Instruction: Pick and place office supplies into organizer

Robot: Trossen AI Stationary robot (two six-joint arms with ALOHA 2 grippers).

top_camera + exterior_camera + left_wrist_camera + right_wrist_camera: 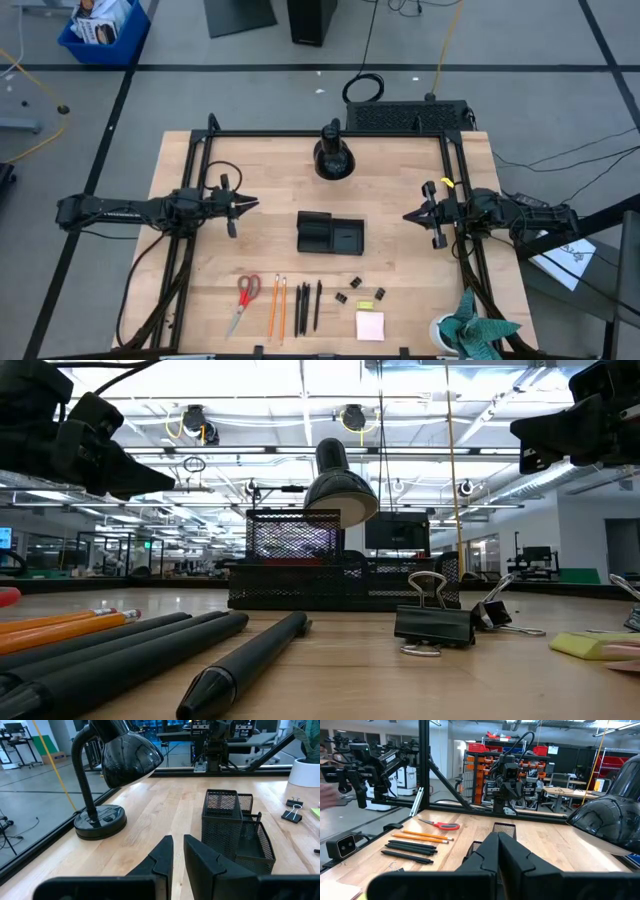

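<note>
Wooden table (200, 300), pale and fine-grained, framed by black rails; all items rest on it.

Left gripper (250, 205) and right gripper (410, 215) hang above the table at opposite sides of the organizer, well apart from every supply. Each points inward, a likely waiting pose that keeps the work area open. The left jaws stand slightly apart with nothing between them; the right jaws are pressed together, also empty.

Lamp (333, 158), glossy black dome on a round base, stands behind the organizer and plays no part in the task.

Organizer (330, 233), black wire mesh with a taller cell and lower trays, sits at the table's centre, between the arms, within reach of either. No supply shows inside it, so the task appears not yet begun.

Supplies lie in a row along the near edge, apart from one another, probably to allow single grasps:
- scissors (244, 298), red handles, steel blades;
- two orange pencils (277, 305), thin and straight;
- four matte black pens (308, 306);
- pink note pad (370, 325), flat and square;
- black binder clips (352, 290) with wire handles;
- a tiny yellow-green piece (365, 303).
</note>
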